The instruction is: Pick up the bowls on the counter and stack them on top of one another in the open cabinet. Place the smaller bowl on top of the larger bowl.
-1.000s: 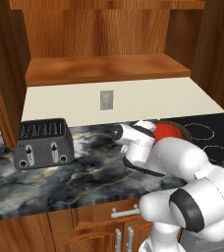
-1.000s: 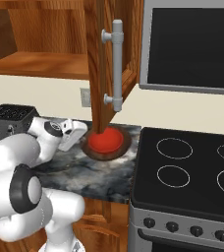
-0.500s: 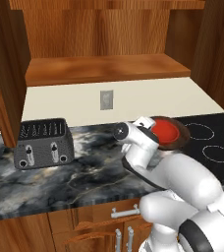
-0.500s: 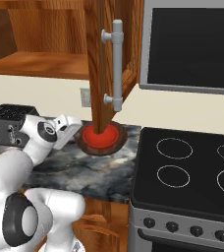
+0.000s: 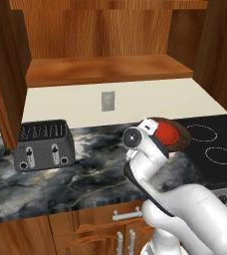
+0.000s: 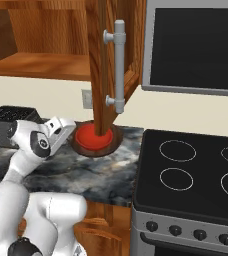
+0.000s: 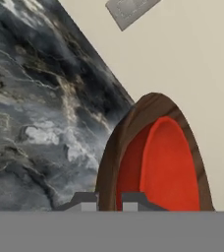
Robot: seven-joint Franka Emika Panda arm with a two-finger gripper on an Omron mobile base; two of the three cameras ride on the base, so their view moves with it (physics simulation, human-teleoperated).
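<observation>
hand view — fingers pinch brown bowl rim, red bowl nested inside.

A kitchen: marble counter, toaster, stovetop (black, four rings), wooden wall cabinet.

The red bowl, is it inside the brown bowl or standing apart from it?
Inside. In the hand view the red bowl sits within the brown bowl's wooden rim; the right base view shows the same nesting.
</observation>
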